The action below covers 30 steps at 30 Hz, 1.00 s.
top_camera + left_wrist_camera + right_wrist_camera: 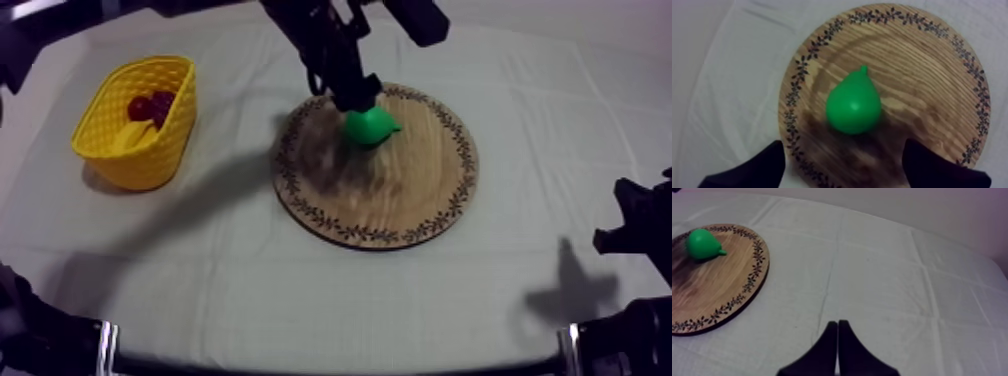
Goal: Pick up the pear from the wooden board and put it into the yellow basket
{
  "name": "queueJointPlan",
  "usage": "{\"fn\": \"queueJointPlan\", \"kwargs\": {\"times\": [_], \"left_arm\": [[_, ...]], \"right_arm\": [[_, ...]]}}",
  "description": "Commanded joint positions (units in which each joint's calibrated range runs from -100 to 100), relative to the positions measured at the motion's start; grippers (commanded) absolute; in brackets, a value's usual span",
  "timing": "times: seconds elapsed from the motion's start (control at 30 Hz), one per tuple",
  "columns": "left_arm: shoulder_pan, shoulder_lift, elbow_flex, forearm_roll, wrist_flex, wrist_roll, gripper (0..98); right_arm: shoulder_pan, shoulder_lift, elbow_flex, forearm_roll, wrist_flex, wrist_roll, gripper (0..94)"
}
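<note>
The risk here is a glancing grip. The left gripper (843,149) is hovering over the glossy green toy pear (853,105) with its black fingers (767,162) spread wide and nothing pinched between them. The pear is rounded and slick-looking, so if the fingers are closing off-centre or too high on its swell, it is likely to squirt out and roll across the round wooden board with the patterned rim (932,75), or off it onto the cloth. A shallow hold could also be dropping the fruit on the way to the yellow woven-look basket (150,150), which is sitting well apart at about 9 o'clock from the board and is already holding a banana (133,133) and a small red fruit (150,105).

In the top view the pear is lying on its side at about 12 o'clock from the board's centre, its stem nub pointing toward 3 o'clock; its skin is looking smooth, uniformly bright green and unmarked.

The right gripper (837,324) is resting over bare cloth, fingers pressed together.
</note>
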Motion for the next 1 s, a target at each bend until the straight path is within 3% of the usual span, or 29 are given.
{"fn": "queueJointPlan", "kwargs": {"times": [0.0, 0.47, 0.97], "left_arm": [[0.06, 2.09, -0.66, 0.04, -0.40, 0.04, 84.8], [0.14, 12.74, -6.60, -0.47, -5.22, -0.69, 80.3], [0.32, 18.72, -9.83, -1.90, -5.94, -1.07, 79.0]], "right_arm": [[0.00, -0.05, 0.05, 0.02, 0.01, 0.01, 0.3], [0.00, -0.05, 0.05, 0.02, 0.01, 0.01, 0.3], [0.00, -0.05, 0.05, 0.02, 0.01, 0.01, 0.3]]}}
